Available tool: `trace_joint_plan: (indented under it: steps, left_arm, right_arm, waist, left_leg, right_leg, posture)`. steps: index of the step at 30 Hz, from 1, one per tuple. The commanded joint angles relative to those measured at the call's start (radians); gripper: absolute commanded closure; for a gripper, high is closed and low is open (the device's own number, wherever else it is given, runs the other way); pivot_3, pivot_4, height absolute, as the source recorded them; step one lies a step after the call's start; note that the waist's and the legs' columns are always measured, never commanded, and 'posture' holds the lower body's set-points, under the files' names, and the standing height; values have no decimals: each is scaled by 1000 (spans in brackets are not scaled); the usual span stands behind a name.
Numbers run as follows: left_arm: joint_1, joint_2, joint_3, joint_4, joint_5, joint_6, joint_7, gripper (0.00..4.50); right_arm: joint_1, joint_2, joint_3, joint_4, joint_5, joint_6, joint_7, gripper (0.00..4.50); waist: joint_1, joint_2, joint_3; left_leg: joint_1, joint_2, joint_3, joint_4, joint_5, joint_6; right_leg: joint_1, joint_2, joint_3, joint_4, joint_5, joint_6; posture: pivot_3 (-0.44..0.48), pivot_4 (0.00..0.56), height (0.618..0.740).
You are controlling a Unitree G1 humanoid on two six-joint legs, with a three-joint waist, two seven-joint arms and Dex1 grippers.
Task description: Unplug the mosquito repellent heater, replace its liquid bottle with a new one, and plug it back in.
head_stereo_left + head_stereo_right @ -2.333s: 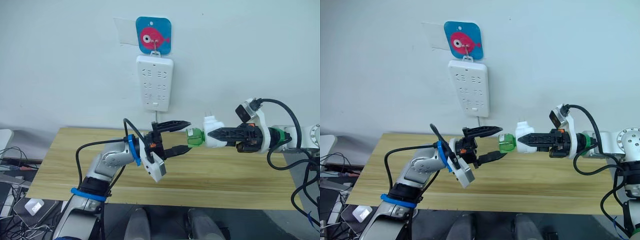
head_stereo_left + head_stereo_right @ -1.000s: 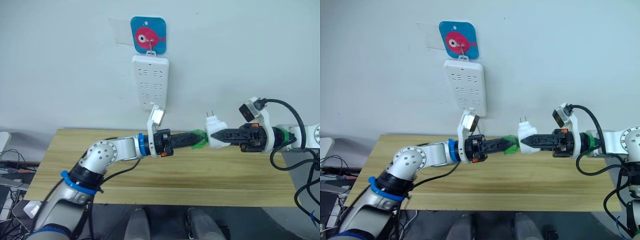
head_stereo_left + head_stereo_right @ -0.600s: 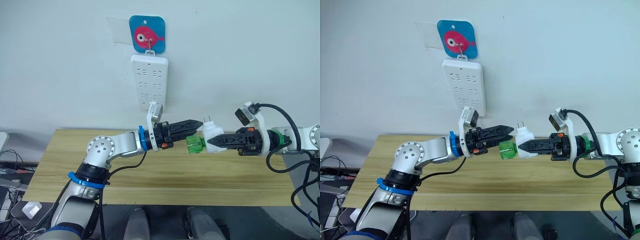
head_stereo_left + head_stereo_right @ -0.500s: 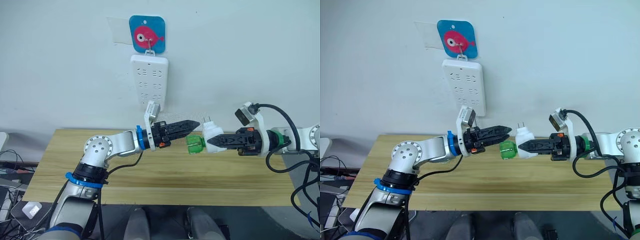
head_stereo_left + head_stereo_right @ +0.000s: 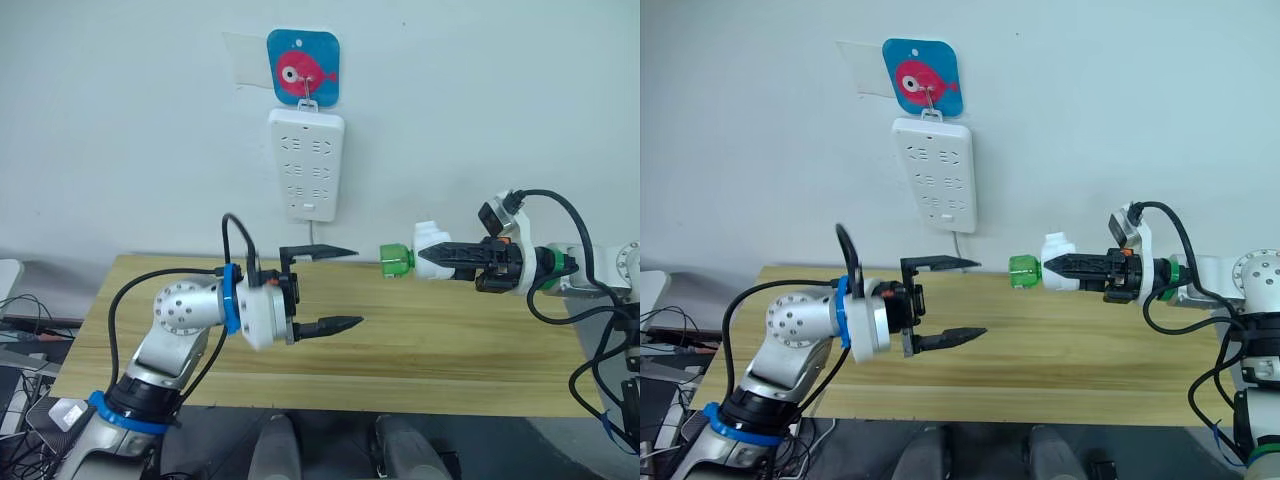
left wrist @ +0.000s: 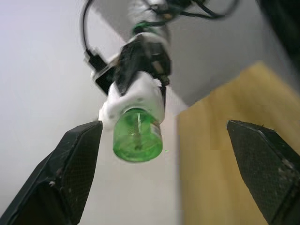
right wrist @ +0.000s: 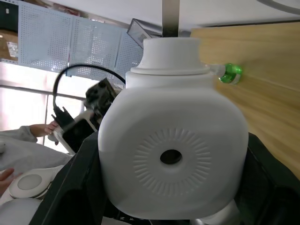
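Fingers, left: left gripper [image 5: 320, 288] spread wide and empty, one finger [image 5: 318, 252] high, the other low, tips aimed toward the bottle but well short of it.
Fingers, right: right gripper [image 5: 447, 256] clamped on the heater [image 5: 432, 241], held out in the air above the table [image 5: 430, 350], off to the right of the power strip [image 5: 307, 164] on the wall.
Bottle: green bottle [image 5: 396, 260] screwed into the heater's end, sticking out toward the left gripper, bare on all sides.
Risk, approach: if the left gripper closes off-centre, I'd expect the round bottle to squirt out of the fingers.
Risk, twist: unscrewing could turn the heater in the right grip rather than loosen the thread.
Risk, drop: a freed bottle could fall to the table or roll off its edge.
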Motion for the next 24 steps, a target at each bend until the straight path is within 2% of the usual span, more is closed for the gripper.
trace_joint_plan:
  steps: [1, 6, 10, 22, 24]
  left_arm:
    - [-77, -85, 42, 121, 202, -212, 145, 16]
    - [-172, -157, 38, 259, 397, -313, 306, 16]
    - [-209, -162, 20, 324, 499, -348, 398, 16]
    - [-273, -133, -19, 367, 608, -376, 577, 16]
    - [-282, -130, -28, 365, 603, -389, 595, 399]
  right_arm:
    - [-15, -1, -35, -24, 35, 22, -6, 1407]
    - [-19, -2, -31, -43, 72, 36, -21, 1407]
    - [-14, -5, -23, -61, 121, 26, -47, 1407]
    - [22, -27, -4, -98, 189, -12, -92, 1407]
    - [23, -27, -2, -100, 195, -19, -97, 1407]
  waist:
    - [7, 0, 0]
    - [7, 0, 0]
    - [2, 0, 0]
    - [-17, 0, 0]
    - [-18, 0, 0]
  left_leg:
    - [0, 0, 1, 0, 0, 1]
    - [0, 0, 5, 1, -1, 2]
    - [0, 0, 6, 1, -1, 3]
    - [0, 0, 7, 2, -1, 2]
    - [0, 0, 7, 2, -1, 2]
  right_leg:
    - [0, -1, 0, 0, 0, 1]
    - [-1, -1, 0, 0, 1, 2]
    - [-2, -1, 1, 1, 1, 2]
    - [-2, -1, 1, 3, 1, 3]
    - [-2, -1, 1, 3, 1, 3]
  posture:
    - [-98, 206, 740]
    - [-108, 200, 740]
    - [-117, 197, 740]
    - [-126, 196, 740]
    - [-127, 195, 740]
